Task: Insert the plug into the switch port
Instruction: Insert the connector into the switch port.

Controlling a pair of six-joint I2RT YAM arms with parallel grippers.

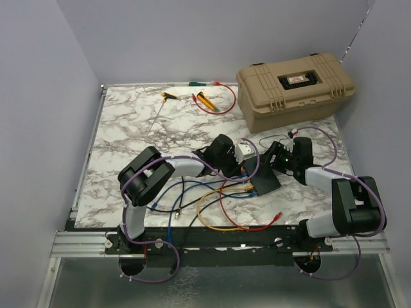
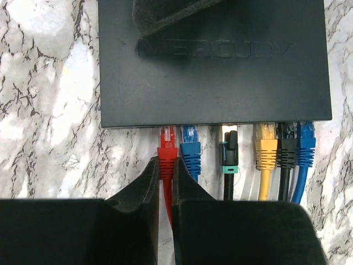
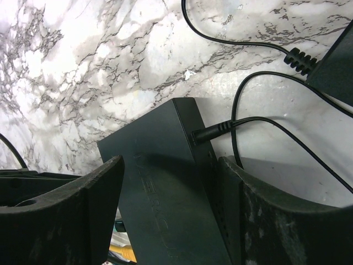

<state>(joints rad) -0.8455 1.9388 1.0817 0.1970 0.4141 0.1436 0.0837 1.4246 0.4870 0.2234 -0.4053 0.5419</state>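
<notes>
The switch (image 2: 215, 83) is a flat dark-grey box lying on the marble table, its port edge facing the left wrist camera. My left gripper (image 2: 164, 165) is shut on the boot of the red plug (image 2: 166, 146). The plug's clear tip sits in the leftmost port, not as deep as the blue plug (image 2: 190, 150) beside it. My right gripper (image 3: 171, 161) spans the switch (image 3: 165, 199) across its width. One of its fingers (image 3: 242, 210) is against the back side by the power cord (image 3: 220, 130); the other lies at the port-side edge. In the top view the switch (image 1: 265, 182) lies between both arms.
Further plugs fill the ports: a black-and-teal one (image 2: 230, 157), yellow (image 2: 266, 152), black (image 2: 287, 152) and blue (image 2: 305, 149). A black power adapter (image 3: 336, 66) lies beyond the switch. A tan case (image 1: 295, 86) stands back right, orange-handled tools (image 1: 205, 99) at the back, loose cables (image 1: 218, 215) in front.
</notes>
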